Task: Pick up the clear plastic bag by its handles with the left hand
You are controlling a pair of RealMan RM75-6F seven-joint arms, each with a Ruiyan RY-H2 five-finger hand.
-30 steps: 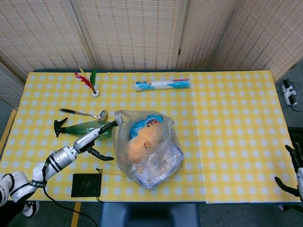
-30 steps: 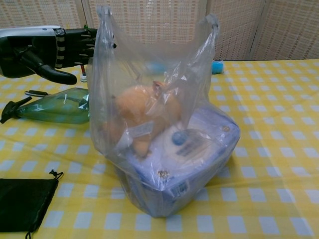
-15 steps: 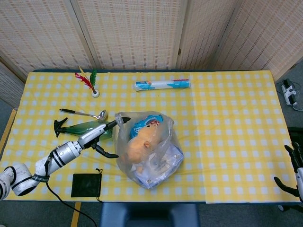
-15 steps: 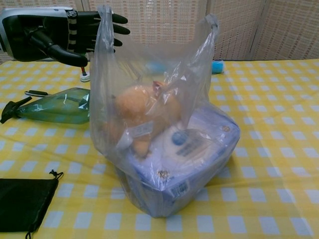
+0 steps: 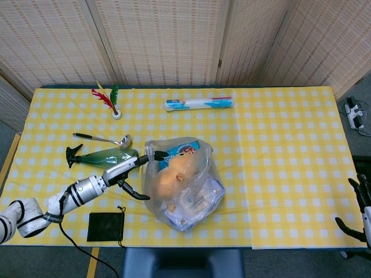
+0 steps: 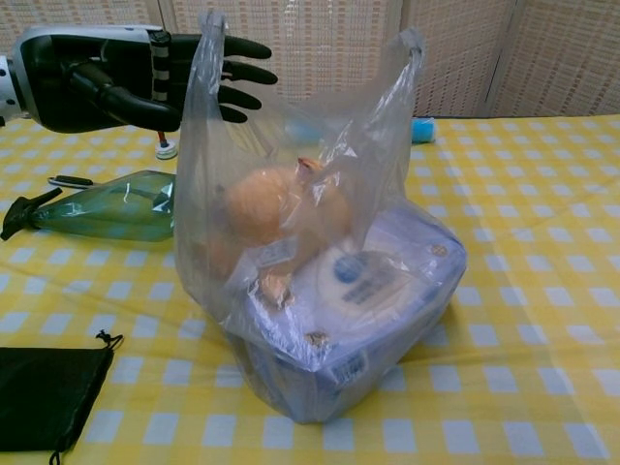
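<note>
The clear plastic bag (image 5: 183, 182) (image 6: 320, 271) stands upright mid-table, holding an orange plush toy (image 6: 276, 208) and a bluish-white box (image 6: 378, 281). Its two handles rise at the top: the left handle (image 6: 208, 39) and the right handle (image 6: 412, 44). My left hand (image 5: 136, 168) (image 6: 145, 77), black-fingered, is open with fingers stretched out straight. The fingertips (image 6: 254, 48) reach through the left handle's loop and show behind the plastic. Nothing is gripped. My right hand (image 5: 360, 208) hangs off the table's right edge, fingers spread and empty.
A green glass bottle (image 5: 104, 156) (image 6: 107, 215) lies just left of the bag, under my left arm. A metal ladle (image 5: 101, 139), a feather shuttlecock (image 5: 111, 101) and a wrapped roll (image 5: 199, 104) lie further back. A black drawstring pouch (image 5: 104, 226) (image 6: 44, 392) sits at the front left.
My left hand has moved right and upward toward the bag, and its fingers now pass into the left handle's loop. The handle has shifted slightly. The right hand has not moved.
</note>
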